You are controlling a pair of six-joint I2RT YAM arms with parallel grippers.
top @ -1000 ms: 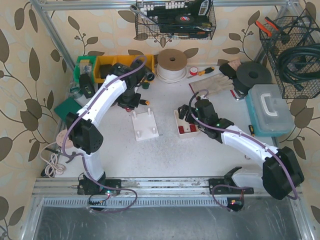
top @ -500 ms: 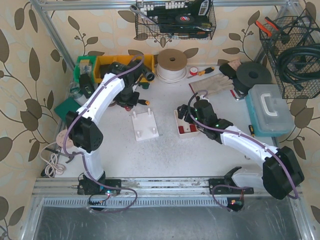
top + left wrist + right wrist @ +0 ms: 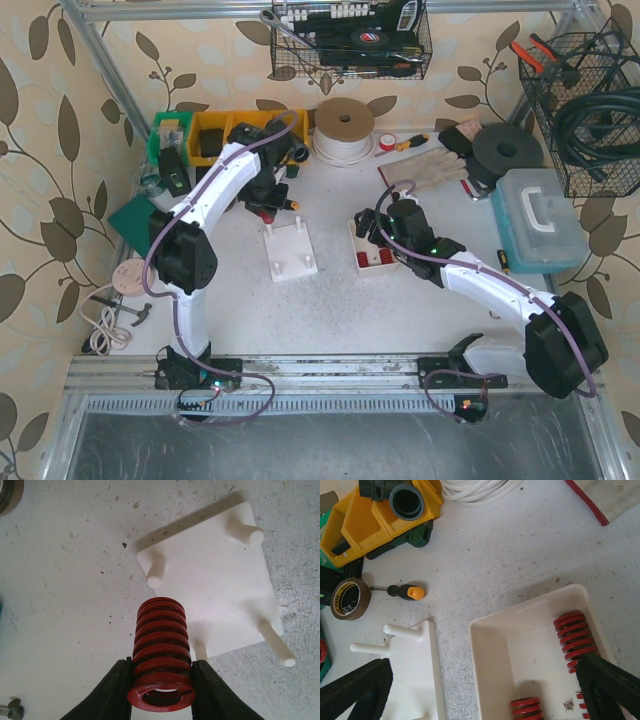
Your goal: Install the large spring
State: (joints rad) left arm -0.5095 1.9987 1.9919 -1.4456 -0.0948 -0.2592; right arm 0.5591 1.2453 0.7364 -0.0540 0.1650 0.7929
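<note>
My left gripper point(image 3: 161, 682) is shut on a large red coil spring point(image 3: 161, 640) and holds it above the table, just off the far edge of the white peg plate point(image 3: 210, 587). The plate has several upright pegs; one point(image 3: 201, 650) shows right beside the spring. From the top view the left gripper point(image 3: 268, 200) hangs just behind the plate point(image 3: 290, 252). My right gripper point(image 3: 482, 697) is open and empty above a white tray point(image 3: 487, 645) that holds red springs point(image 3: 575, 636). It also shows in the top view point(image 3: 375, 232).
A yellow bin point(image 3: 375, 520), a screwdriver point(image 3: 402, 591) and a tape roll point(image 3: 349, 598) lie behind the plate. A white cord coil point(image 3: 343, 130), gloves point(image 3: 432, 165), a black disc point(image 3: 507, 152) and a teal toolbox point(image 3: 540, 220) sit at the back right.
My left arm has swung a little to the right, carrying the spring closer to the peg plate. The right arm has not moved.
</note>
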